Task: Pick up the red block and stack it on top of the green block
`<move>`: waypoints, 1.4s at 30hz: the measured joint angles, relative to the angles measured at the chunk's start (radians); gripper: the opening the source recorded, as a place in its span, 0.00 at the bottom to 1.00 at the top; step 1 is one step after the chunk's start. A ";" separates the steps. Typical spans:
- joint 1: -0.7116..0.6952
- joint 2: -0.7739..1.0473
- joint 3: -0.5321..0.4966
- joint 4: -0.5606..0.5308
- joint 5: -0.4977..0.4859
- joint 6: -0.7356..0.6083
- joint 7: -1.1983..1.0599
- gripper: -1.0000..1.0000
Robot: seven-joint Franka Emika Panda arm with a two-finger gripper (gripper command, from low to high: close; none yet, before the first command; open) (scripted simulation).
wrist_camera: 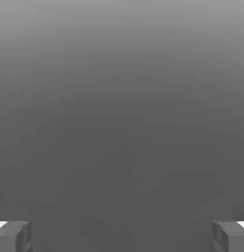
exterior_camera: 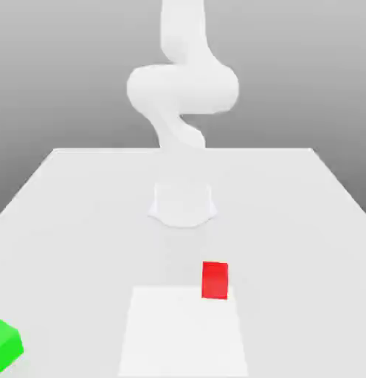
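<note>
The red block [exterior_camera: 215, 280] sits on the white table [exterior_camera: 304, 221], a little to the exterior view's right of centre and in front of the arm's base [exterior_camera: 182, 204]. The green block [exterior_camera: 7, 345] lies far off toward the exterior view's left, at the table's front corner, well apart from the red one. In the hand view my gripper [wrist_camera: 122, 238] is open: its two grey fingertips [wrist_camera: 13, 236] stand far apart with nothing between them, and plain grey lies beyond them.
The white arm [exterior_camera: 182, 81] rises in a curve behind the base at the table's middle back. A paler square patch [exterior_camera: 182, 332] lies on the table at the front centre, just beside the red block.
</note>
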 joint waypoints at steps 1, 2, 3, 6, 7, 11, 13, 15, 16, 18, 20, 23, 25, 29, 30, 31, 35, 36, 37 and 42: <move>0.004 0.028 -0.001 -0.033 0.010 0.024 0.005 0.50; 0.008 0.056 -0.001 -0.066 0.019 0.047 0.010 0.50; 0.013 0.084 0.000 -0.098 0.027 0.070 0.016 0.50; 0.026 0.166 0.012 -0.195 0.048 0.139 0.036 0.50; 0.030 0.194 0.018 -0.228 0.054 0.162 0.043 0.50; 0.048 0.307 0.052 -0.365 0.070 0.258 0.082 0.50; 0.056 0.368 0.075 -0.438 0.073 0.311 0.109 0.50; 0.062 0.437 0.103 -0.517 0.069 0.369 0.144 0.50; 0.066 0.486 0.116 -0.551 0.065 0.408 0.164 0.50; 0.069 0.602 0.137 -0.590 0.051 0.496 0.198 0.50; 0.068 0.670 0.142 -0.594 0.040 0.550 0.211 0.50; 0.064 0.747 0.137 -0.586 0.012 0.615 0.231 0.50; 0.072 0.796 0.119 -0.581 -0.021 0.657 0.253 0.50; 0.139 0.893 0.042 -0.573 -0.070 0.744 0.292 0.50; 0.153 0.908 0.028 -0.572 -0.073 0.757 0.296 0.00; 0.153 0.908 0.028 -0.572 -0.073 0.757 0.296 0.00; 0.153 0.908 0.028 -0.572 -0.076 0.758 0.299 0.00; 0.159 0.916 0.021 -0.571 -0.079 0.765 0.302 0.00; 0.153 0.908 0.028 -0.572 -0.078 0.757 0.300 0.00; 0.122 0.802 0.076 -0.580 -0.010 0.663 0.247 0.00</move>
